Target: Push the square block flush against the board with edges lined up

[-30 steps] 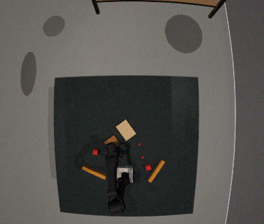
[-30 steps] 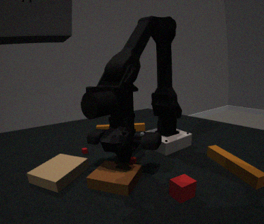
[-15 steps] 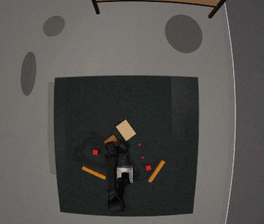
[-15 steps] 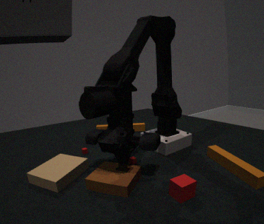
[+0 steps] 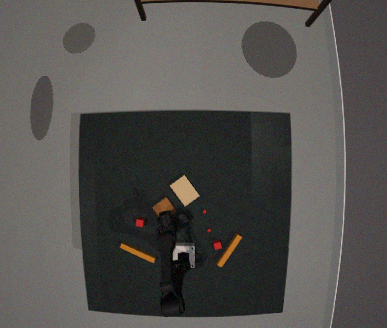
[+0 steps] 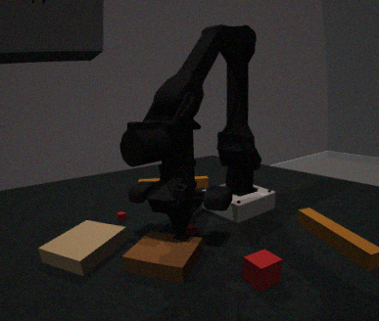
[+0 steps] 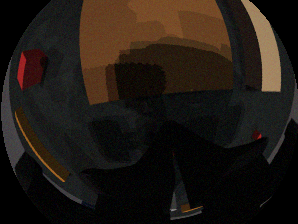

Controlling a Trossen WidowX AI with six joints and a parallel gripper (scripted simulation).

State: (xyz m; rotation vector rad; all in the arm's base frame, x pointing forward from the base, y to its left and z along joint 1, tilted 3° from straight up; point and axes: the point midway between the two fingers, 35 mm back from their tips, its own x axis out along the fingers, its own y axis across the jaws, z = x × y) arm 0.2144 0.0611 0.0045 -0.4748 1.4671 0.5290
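Observation:
The square block [image 5: 163,205] [image 6: 162,254] [image 7: 150,25] is brown and lies flat on the dark mat. The board [image 5: 184,190] [image 6: 83,242] [image 7: 271,60] is a flat cream rectangle beside it, on the right in the wrist view. A narrow dark gap shows between their facing sides, so they are apart. My gripper [image 6: 181,236] [image 7: 168,125] is shut, with nothing between the fingers. It points down at the block's side nearest the robot base, with its tips low by that edge. Whether the tips touch the block is unclear. In the top view the arm hides them and the block's near corner.
A red cube [image 5: 140,223] [image 6: 262,270] [image 7: 31,70] stands left of the block in the top view. Another red cube [image 5: 217,245] and two tiny red ones lie right of the arm. Orange bars [image 5: 137,253] [image 5: 229,251] lie either side of the white robot base [image 6: 255,206].

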